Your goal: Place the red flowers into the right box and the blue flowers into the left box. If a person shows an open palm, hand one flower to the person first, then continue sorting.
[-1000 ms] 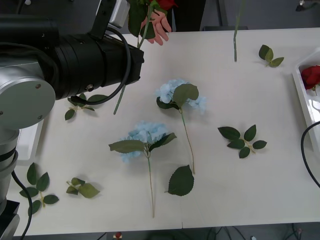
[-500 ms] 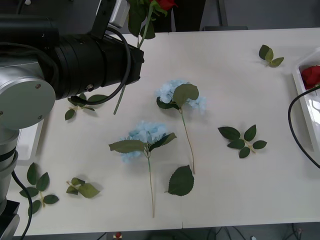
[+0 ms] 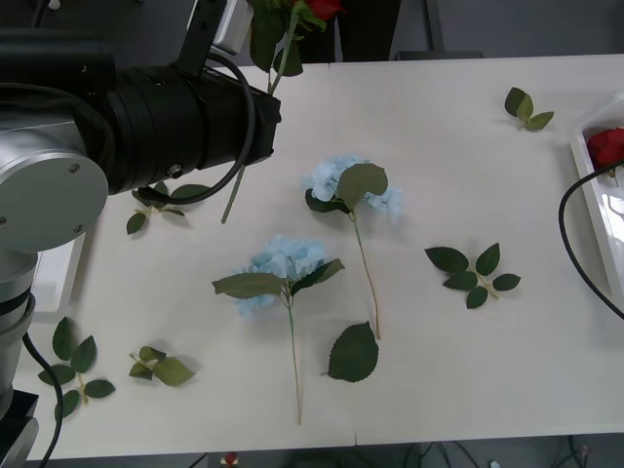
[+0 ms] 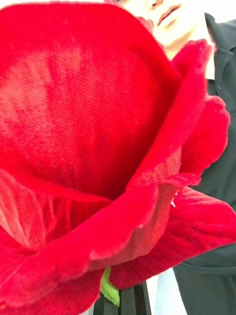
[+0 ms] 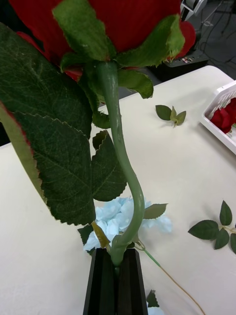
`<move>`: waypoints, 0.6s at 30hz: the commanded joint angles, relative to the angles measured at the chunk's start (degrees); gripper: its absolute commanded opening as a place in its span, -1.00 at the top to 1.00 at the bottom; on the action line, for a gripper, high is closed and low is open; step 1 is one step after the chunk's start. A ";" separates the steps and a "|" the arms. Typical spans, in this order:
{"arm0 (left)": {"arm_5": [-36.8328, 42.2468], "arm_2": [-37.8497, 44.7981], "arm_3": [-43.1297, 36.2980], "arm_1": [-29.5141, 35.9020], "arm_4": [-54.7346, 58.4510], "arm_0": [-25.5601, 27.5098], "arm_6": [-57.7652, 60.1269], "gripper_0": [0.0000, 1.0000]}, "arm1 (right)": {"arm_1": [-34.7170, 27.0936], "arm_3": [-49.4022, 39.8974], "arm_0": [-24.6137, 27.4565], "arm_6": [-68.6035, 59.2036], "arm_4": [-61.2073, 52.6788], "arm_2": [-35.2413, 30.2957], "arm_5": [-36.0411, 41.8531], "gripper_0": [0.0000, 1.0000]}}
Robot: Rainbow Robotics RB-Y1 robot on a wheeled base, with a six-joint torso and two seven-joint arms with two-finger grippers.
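Observation:
My left gripper (image 5: pixel 116 258) is shut on the green stem of a red flower (image 5: pixel 110 123), held upright over the table's far left. In the front view that red flower (image 3: pixel 292 12) stands at the top edge above my left arm (image 3: pixel 175 117). My right gripper (image 4: pixel 123 299) is shut on the stem of another red flower (image 4: pixel 93 147), whose bloom is close to the camera. A third red flower (image 3: pixel 606 146) lies in the right box (image 3: pixel 588 185). Two blue flowers (image 3: pixel 343 183) (image 3: pixel 283 263) lie mid-table. The left box (image 3: pixel 58 283) peeks out under my left arm. A person's dark shirt (image 4: pixel 219 147) is behind the right-hand bloom.
Loose green leaf sprigs (image 3: pixel 473 273) (image 3: pixel 526 105) (image 3: pixel 353 353) (image 3: pixel 161 369) lie scattered on the white table (image 3: pixel 468 175). A black cable (image 3: pixel 575 253) loops in at the right edge.
The hand that reached toward the left gripper's rose at the far edge has withdrawn. The stem hanging at the top right has left the front view, and the black cable has swung in.

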 commanded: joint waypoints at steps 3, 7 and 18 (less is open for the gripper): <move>-0.43 1.58 -1.66 -0.97 -0.50 -1.46 3.53 1.00 | 1.34 -0.53 -3.50 1.35 -2.22 0.52 -0.20 -0.10; -0.43 1.58 -1.66 -0.97 -0.50 -1.46 3.53 1.00 | 1.25 -0.53 -3.50 1.35 -3.80 0.52 1.21 -0.52; -0.43 1.58 -1.66 -0.97 -0.50 -1.46 3.53 1.00 | 0.46 -0.36 -3.06 1.35 -6.17 0.44 2.44 -0.70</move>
